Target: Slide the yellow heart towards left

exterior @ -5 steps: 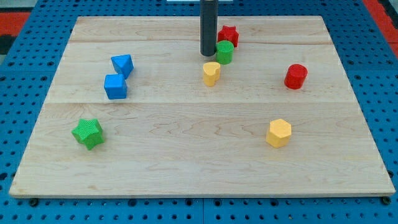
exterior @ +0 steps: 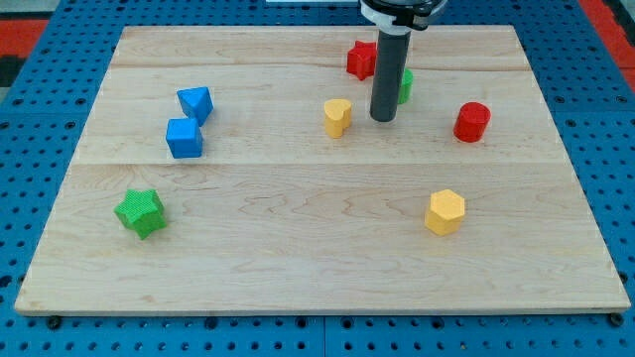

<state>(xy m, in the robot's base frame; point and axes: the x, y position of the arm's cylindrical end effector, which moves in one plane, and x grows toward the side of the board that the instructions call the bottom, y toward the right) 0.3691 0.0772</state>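
The yellow heart (exterior: 337, 116) sits on the wooden board (exterior: 298, 228) a little above its middle. My tip (exterior: 383, 119) is on the board just to the right of the yellow heart, a small gap apart. The rod hides most of a green cylinder (exterior: 405, 85) right behind it. A red star (exterior: 361, 59) lies above the heart, left of the rod.
A red cylinder (exterior: 472, 121) stands to the right of my tip. A yellow hexagon (exterior: 445, 211) lies lower right. A blue triangular block (exterior: 195, 102) and a blue cube (exterior: 185, 138) sit at the left, with a green star (exterior: 139, 211) below them.
My tip has moved from above the heart to its right side and lower. The green cylinder has been pushed to the right. The yellow heart has not moved.
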